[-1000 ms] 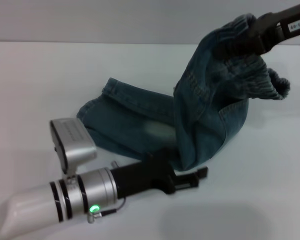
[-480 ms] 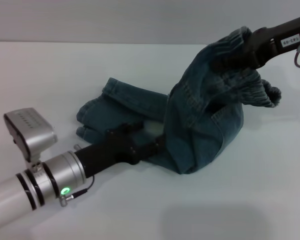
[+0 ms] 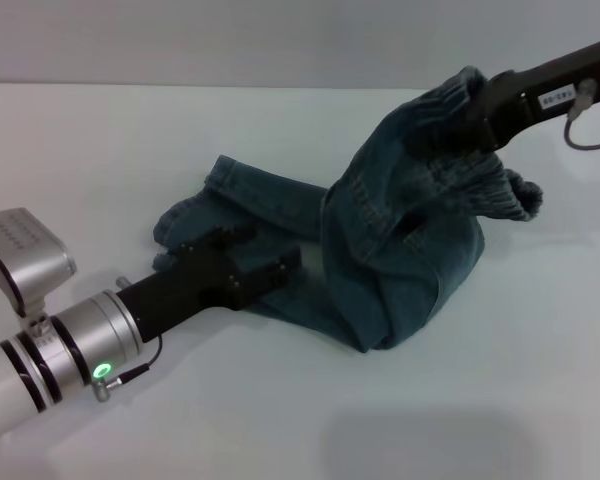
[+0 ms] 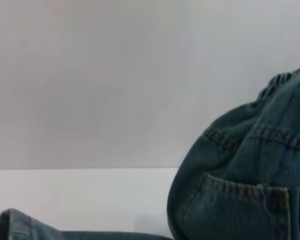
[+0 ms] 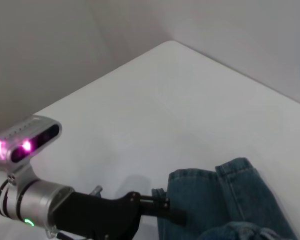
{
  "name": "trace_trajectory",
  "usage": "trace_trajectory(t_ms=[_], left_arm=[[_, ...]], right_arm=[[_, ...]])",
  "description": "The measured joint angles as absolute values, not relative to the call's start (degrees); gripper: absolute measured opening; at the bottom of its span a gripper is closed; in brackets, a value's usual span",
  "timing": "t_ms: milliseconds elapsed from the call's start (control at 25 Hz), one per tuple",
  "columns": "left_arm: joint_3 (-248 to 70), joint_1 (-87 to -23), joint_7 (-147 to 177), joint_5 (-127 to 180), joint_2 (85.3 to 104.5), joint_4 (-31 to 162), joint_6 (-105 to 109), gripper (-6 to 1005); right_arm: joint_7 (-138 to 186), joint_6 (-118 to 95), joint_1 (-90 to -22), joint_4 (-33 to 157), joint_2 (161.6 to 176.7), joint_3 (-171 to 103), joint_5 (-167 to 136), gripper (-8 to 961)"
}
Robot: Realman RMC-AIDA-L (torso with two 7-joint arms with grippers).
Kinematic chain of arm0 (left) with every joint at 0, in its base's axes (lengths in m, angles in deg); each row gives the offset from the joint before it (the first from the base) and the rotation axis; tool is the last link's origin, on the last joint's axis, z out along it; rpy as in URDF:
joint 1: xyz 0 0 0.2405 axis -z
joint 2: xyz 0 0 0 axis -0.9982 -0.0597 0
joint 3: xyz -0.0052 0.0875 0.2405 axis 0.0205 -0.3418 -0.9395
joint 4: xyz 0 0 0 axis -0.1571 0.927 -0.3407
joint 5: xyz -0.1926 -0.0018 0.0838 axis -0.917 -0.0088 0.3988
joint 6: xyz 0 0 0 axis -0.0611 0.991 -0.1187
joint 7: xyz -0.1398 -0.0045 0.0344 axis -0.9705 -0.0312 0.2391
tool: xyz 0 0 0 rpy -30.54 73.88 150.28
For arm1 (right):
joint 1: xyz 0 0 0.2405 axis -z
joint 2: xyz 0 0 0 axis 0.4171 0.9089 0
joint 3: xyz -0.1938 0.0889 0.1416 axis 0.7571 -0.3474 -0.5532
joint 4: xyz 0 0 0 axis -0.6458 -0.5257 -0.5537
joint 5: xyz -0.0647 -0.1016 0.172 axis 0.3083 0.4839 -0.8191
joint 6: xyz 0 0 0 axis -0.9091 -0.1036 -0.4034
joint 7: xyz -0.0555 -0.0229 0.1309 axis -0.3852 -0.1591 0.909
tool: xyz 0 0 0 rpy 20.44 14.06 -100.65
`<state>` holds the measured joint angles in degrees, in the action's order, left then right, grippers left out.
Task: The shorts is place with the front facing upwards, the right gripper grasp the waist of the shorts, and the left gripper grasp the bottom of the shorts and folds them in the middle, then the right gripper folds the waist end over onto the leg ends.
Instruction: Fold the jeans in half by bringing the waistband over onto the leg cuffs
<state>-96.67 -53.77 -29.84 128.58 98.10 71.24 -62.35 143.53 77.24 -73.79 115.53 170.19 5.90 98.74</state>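
My right gripper had its fingers clenched on the waist of the shorts, lifted off the tabletop. Left gripper over the legs, open. I'd lay the waist down flat.

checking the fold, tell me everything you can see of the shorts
The shorts are blue denim with tan stitching and a patch pocket. The gathered waist end is lifted off the white table by the right hand, shut on it. The leg ends lie flat, hems leftward, where the left hand hovers open above them.
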Motion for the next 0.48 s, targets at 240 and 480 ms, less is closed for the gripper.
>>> trace_trajectory(t_ms=[240, 480], left_arm=[[-96.7, -53.66, -30.55, 128.69, 98.09, 70.05, -62.49, 829], [-96.14, -54.45, -30.55, 128.65, 98.09, 68.2, -62.2, 829]], right_arm=[[143.47, 74.11, -73.85, 114.81, 171.03, 8.29, 98.74, 144], [142.88, 72.96, -73.98, 114.53, 171.84, 9.74, 98.73, 158]])
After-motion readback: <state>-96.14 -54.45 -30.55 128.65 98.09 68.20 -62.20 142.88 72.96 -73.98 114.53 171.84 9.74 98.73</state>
